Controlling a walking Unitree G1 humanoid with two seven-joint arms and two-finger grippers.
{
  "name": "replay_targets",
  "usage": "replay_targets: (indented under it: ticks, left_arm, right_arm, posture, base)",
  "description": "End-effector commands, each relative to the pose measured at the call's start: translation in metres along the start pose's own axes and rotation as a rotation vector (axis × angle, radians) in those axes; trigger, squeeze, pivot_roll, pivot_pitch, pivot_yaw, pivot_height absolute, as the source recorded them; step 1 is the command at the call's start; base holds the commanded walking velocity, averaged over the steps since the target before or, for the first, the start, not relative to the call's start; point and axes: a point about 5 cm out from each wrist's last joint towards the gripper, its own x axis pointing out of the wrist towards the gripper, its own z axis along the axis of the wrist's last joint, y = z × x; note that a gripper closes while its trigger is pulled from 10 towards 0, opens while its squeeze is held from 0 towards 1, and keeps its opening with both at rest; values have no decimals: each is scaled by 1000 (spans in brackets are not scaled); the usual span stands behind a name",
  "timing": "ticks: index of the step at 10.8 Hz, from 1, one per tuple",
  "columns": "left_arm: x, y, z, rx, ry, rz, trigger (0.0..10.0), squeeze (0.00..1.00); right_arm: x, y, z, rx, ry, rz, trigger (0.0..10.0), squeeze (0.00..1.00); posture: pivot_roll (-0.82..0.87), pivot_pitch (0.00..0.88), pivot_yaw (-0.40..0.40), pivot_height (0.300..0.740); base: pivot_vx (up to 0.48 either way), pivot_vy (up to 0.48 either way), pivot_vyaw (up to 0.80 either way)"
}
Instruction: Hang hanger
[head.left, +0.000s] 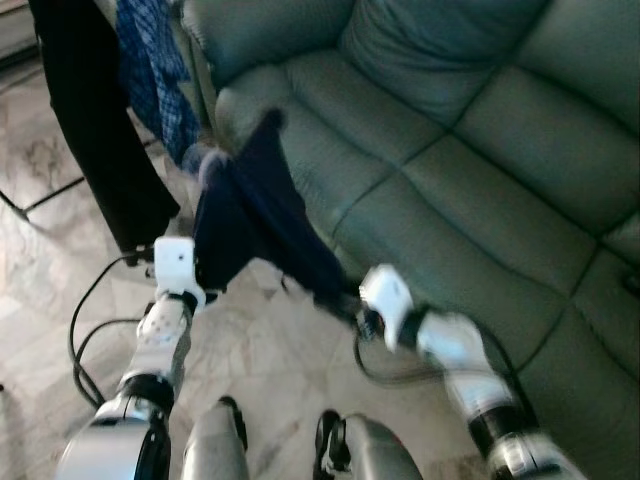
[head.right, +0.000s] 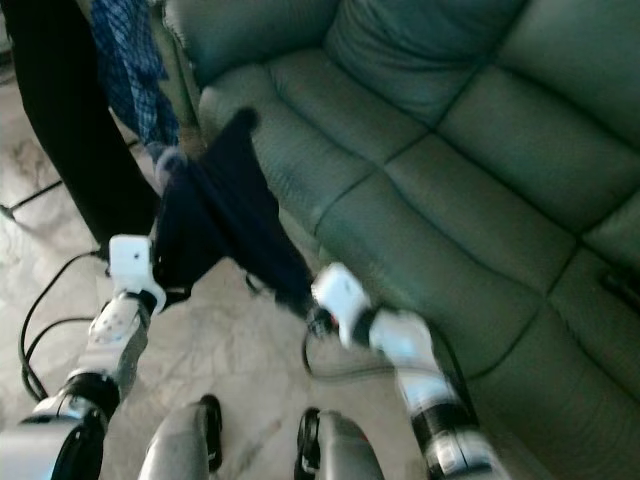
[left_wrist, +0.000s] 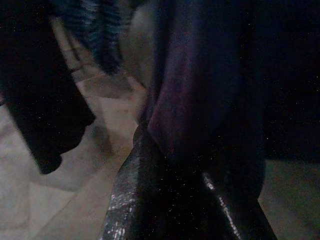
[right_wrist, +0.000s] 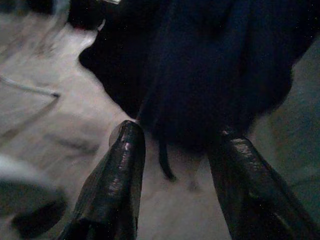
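Note:
A dark navy garment (head.left: 250, 215) hangs spread between my two arms in front of a green sofa (head.left: 480, 150); the view is blurred. A pale purplish piece (head.left: 205, 165), maybe the hanger's top, sticks out at its upper left. My left gripper (head.left: 203, 272) holds the garment's lower left edge, and in the left wrist view dark cloth (left_wrist: 200, 100) lies between its fingers (left_wrist: 132, 185). My right gripper (head.left: 345, 300) is at the garment's lower right corner. In the right wrist view its fingers (right_wrist: 125, 165) stand apart, with the cloth (right_wrist: 220, 75) just past their tips.
A long black garment (head.left: 90, 120) and a blue plaid shirt (head.left: 155, 70) hang at the upper left, close beside the navy one. A black cable (head.left: 85, 310) loops over the marble floor (head.left: 40, 250) at the left. The sofa's front edge runs along my right.

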Motion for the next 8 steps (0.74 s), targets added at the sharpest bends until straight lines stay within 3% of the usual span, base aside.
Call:
replay_targets:
  ticks: [1, 2, 3, 5, 6, 8]
  left_arm:
    - [-2, 10, 5, -24, -45, 50, 0, 0]
    - [-6, 10, -1, -32, -37, 54, 0, 0]
    - [-10, 10, -7, -60, -25, 68, 0, 0]
    - [-12, 9, -10, -64, -15, 45, 0, 0]
    - [-14, 2, -10, -18, -26, -78, 0, 0]
    - [-19, -11, -6, 133, -68, -267, 0, 0]
  right_arm:
    - [-10, 3, -7, 13, 29, 8, 10000, 1000]
    - [-17, 9, -15, 117, 46, -29, 10000, 1000]
    - [-28, 15, -26, 39, 110, -55, 10000, 1000]
    - [-35, 19, -29, 72, 99, -99, 10000, 1000]
    - [-42, 16, -19, 123, 47, -99, 10000, 1000]
    - [-46, -12, -7, 53, 22, -158, 10000, 1000]
  posture:
    - [15, 176, -122, 740]
    - [14, 160, -126, 740]
    - [9, 144, -126, 740]
    - [12, 125, -115, 740]
    - [9, 108, -103, 740]
    - [6, 112, -95, 740]
  base:
    - [0, 0, 0]
    - [0, 0, 0]
    - [0, 0, 0]
    - [0, 0, 0]
    - [0, 0, 0]
    - [0, 0, 0]
